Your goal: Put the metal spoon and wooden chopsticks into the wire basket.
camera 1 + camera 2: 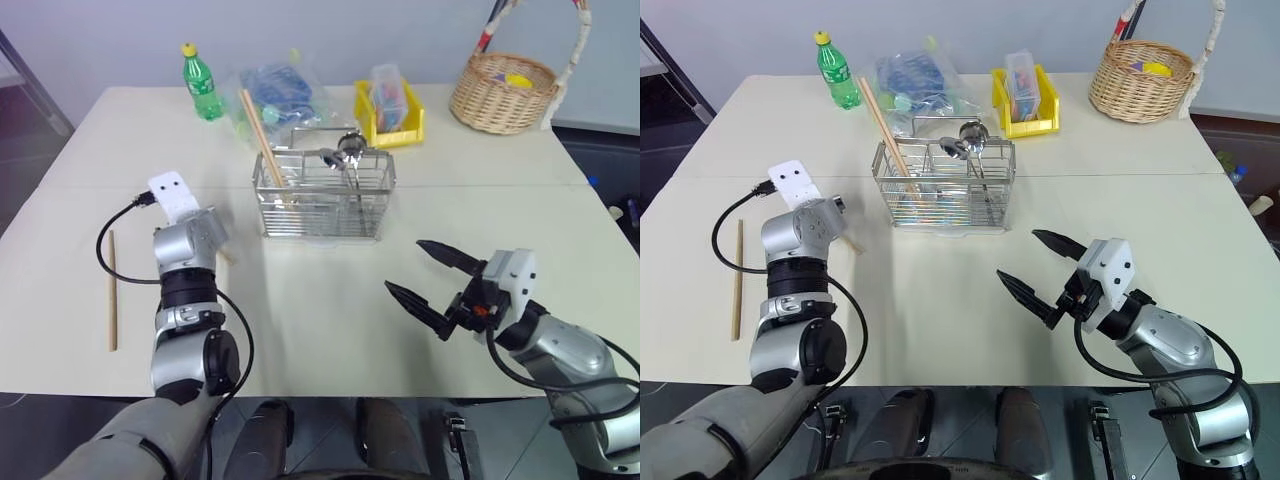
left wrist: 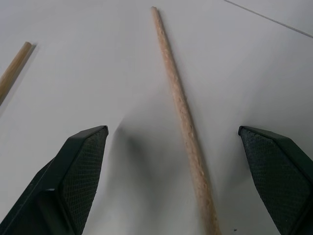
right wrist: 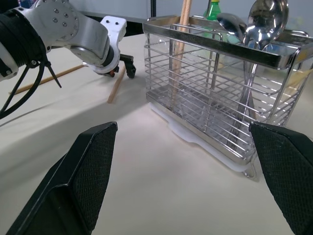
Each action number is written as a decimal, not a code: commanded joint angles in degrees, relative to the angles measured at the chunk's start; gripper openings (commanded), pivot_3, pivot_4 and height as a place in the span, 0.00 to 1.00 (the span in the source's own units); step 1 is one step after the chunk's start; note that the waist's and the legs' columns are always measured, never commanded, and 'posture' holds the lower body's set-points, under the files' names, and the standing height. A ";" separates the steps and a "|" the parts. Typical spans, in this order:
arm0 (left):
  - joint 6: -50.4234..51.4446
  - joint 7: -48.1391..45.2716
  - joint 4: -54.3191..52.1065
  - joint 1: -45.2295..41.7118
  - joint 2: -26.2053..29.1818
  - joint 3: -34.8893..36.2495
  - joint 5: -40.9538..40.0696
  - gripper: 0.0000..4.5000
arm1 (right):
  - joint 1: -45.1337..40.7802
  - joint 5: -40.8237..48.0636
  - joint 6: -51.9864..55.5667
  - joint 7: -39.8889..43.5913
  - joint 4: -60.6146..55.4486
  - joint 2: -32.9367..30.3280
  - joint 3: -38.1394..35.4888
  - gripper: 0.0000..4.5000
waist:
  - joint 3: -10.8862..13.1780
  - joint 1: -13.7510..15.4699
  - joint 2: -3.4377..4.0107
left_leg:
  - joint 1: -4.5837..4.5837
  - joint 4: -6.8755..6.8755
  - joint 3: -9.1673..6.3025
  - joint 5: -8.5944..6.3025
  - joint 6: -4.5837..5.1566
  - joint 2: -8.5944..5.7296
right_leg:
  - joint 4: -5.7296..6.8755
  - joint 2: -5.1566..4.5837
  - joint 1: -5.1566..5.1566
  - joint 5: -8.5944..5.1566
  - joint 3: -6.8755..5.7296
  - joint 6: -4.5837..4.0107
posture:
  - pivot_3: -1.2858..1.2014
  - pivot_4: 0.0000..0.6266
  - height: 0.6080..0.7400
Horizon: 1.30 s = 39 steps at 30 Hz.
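Observation:
The wire basket (image 1: 323, 196) stands mid-table. Two metal spoons (image 1: 344, 153) stand in it, bowls up, and two wooden chopsticks lean out of its left end. My left gripper (image 2: 171, 132) is open, low over the table left of the basket, its fingers either side of a loose chopstick (image 2: 182, 110) without touching it. Another chopstick (image 1: 112, 290) lies further left, near the table's edge. My right gripper (image 1: 404, 265) hangs open and empty above the table, front right of the basket and pointing toward it.
Behind the wire basket are a green bottle (image 1: 203, 83), a clear plastic bag of blue items (image 1: 280, 92) and a yellow bin (image 1: 390, 118). A wicker basket (image 1: 503, 92) sits at the back right corner. The table's front edge (image 1: 330, 392) is close to me.

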 commanded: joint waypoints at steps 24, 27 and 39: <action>3.99 -3.28 -2.68 7.87 0.54 3.12 -1.17 0.01 | -1.82 0.91 0.44 -0.82 -0.29 -0.43 -1.68 1.00 | -0.86 -1.22 0.49 | 0.23 -0.01 0.03 -0.01 0.01 0.01 | 0.00 0.00 0.24 -0.03 0.02 0.04 | 0.52 0.24 1.00; 3.54 -4.46 -2.80 8.52 1.51 2.47 -0.91 0.01 | -1.22 1.17 0.61 -0.96 -0.76 -0.43 -1.91 1.00 | -0.91 -1.25 0.56 | 0.24 -0.01 0.03 -0.01 0.01 0.01 | 0.00 0.00 0.24 -0.03 0.02 0.04 | 0.52 0.24 1.00; -13.40 -22.38 -1.37 11.53 9.03 -1.26 -3.34 0.01 | 6.03 5.22 -0.34 6.83 -3.94 -5.43 -6.42 1.00 | -0.92 -1.06 0.45 | 0.29 0.00 0.05 -0.01 0.01 0.05 | 0.03 0.03 0.28 -0.03 0.02 0.04 | 0.52 0.24 1.00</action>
